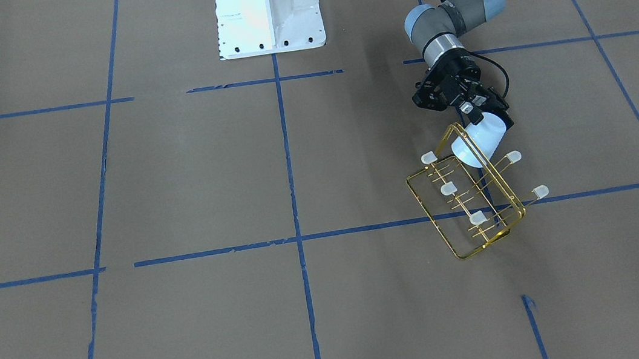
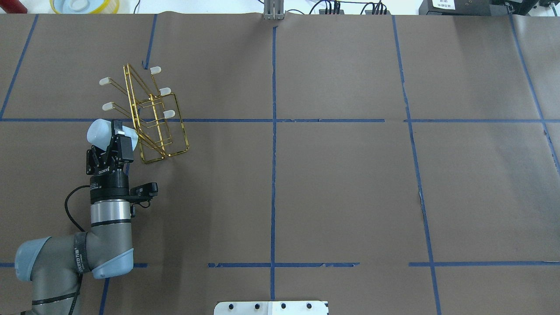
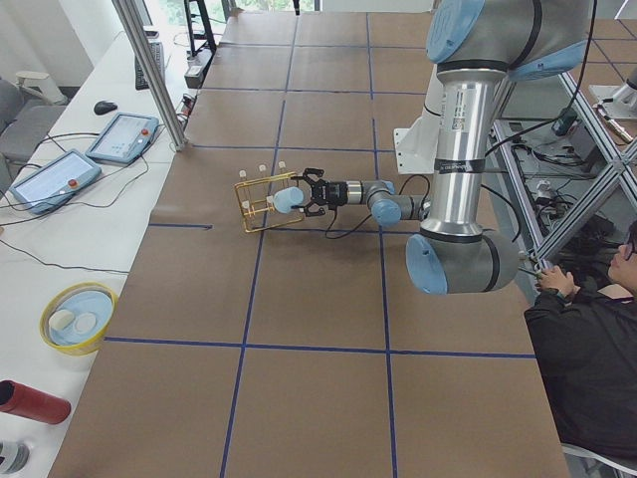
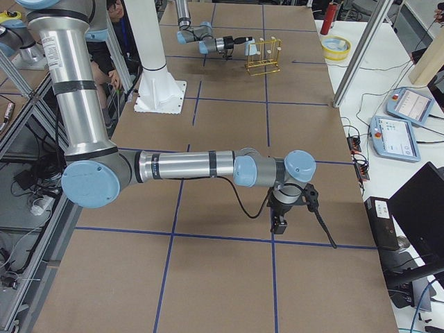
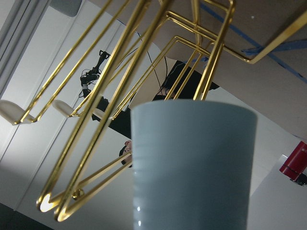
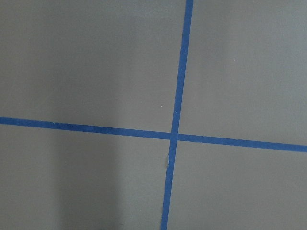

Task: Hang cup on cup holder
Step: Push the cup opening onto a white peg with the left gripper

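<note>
My left gripper point(image 1: 484, 121) is open at the pale blue-white cup point(image 1: 479, 145), which sits tilted at the near end of the gold wire cup holder point(image 1: 469, 210). In the overhead view the cup point(image 2: 99, 131) is just left of the rack point(image 2: 153, 118). Five capped prongs show; where the sixth would be, the cup covers the spot. The left wrist view shows the cup point(image 5: 192, 163) close against the rack's wires point(image 5: 91, 143). My right gripper point(image 4: 279, 223) hangs over bare table far from the rack; it is open.
The robot's white base point(image 1: 268, 9) stands at the table's middle edge. A yellow bowl point(image 3: 78, 317), a red cylinder point(image 3: 30, 401) and two tablets point(image 3: 119, 134) lie on the side bench. An operator point(image 3: 597, 339) sits beside the robot.
</note>
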### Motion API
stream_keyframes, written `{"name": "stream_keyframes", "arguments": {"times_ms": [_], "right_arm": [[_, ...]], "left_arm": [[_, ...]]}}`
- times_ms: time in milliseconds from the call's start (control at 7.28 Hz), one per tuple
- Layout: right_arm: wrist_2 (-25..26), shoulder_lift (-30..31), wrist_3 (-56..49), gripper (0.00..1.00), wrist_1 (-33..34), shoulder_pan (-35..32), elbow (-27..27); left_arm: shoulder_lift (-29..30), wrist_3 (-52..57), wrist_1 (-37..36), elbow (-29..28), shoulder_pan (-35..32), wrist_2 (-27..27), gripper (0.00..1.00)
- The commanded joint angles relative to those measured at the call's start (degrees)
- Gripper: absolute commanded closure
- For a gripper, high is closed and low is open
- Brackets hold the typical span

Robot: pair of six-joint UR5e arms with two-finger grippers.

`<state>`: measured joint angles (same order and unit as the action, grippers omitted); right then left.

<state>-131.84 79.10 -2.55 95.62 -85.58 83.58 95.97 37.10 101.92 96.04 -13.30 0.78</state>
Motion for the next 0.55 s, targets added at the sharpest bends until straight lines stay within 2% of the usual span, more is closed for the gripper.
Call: {"name": "stream_keyframes", "arguments": {"times_ms": [0,412], "right_arm": [[0.0,0.0,0.0,0.00,0.0,0.0,0.0],[0.0,0.0,0.1,0.00,0.0,0.0,0.0]], "left_arm": [[0.0,0.0,-0.1,0.0,0.0,0.0,0.00],[-1.0,-0.1,0.2,1.5,-0.1,-0.1,0.00]]}}
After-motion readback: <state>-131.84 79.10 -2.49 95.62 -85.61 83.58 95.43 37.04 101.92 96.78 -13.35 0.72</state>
